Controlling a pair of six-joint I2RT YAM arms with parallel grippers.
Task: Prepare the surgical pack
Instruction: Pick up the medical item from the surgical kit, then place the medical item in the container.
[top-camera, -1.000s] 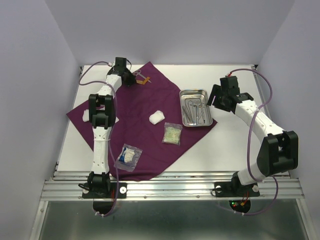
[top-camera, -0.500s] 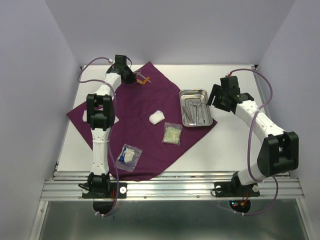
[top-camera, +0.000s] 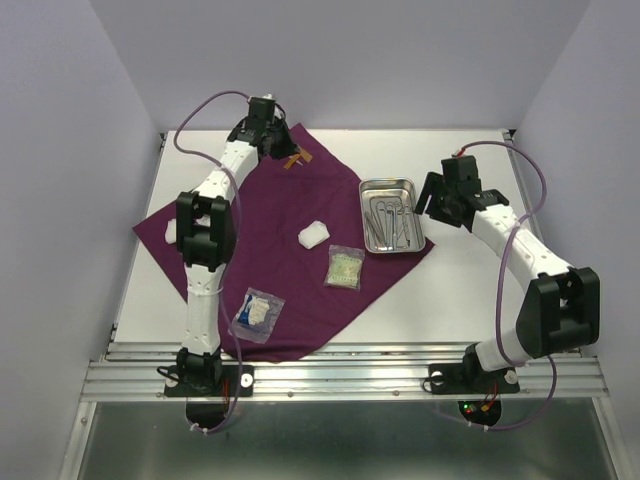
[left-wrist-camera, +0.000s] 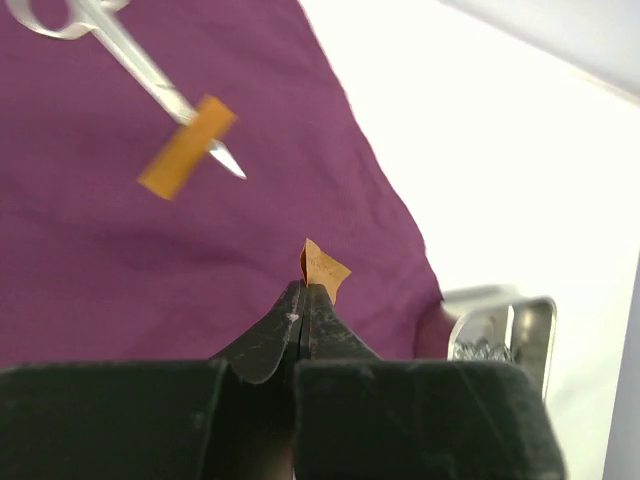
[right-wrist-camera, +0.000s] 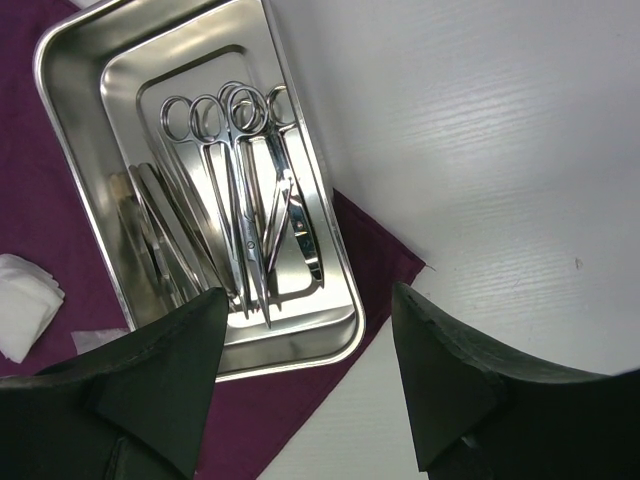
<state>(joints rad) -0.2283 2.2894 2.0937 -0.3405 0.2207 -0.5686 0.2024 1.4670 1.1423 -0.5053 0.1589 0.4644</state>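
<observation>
White table (top-camera: 470, 290) holds a big dark-purple square cloth (top-camera: 270, 215). A shiny steel tray (top-camera: 392, 183) with metal scissors (right-wrist-camera: 245, 190) sits on its right corner, under the wide-open right gripper (right-wrist-camera: 305, 300). The left gripper (left-wrist-camera: 303, 290) pinches a tiny orange scrap (left-wrist-camera: 323, 268) tight.

A white table (top-camera: 470, 300) with a faint wood grain sits inside a plain booth. A left wall (top-camera: 60, 150), back wall (top-camera: 340, 60) and right wall (top-camera: 600, 90) close it in, all pale lavender. A ribbed aluminium rail (top-camera: 340, 378) runs along the near edge, with a dull grey-green panel (top-camera: 340, 440) below it. The light is even and the shadows are soft.
</observation>
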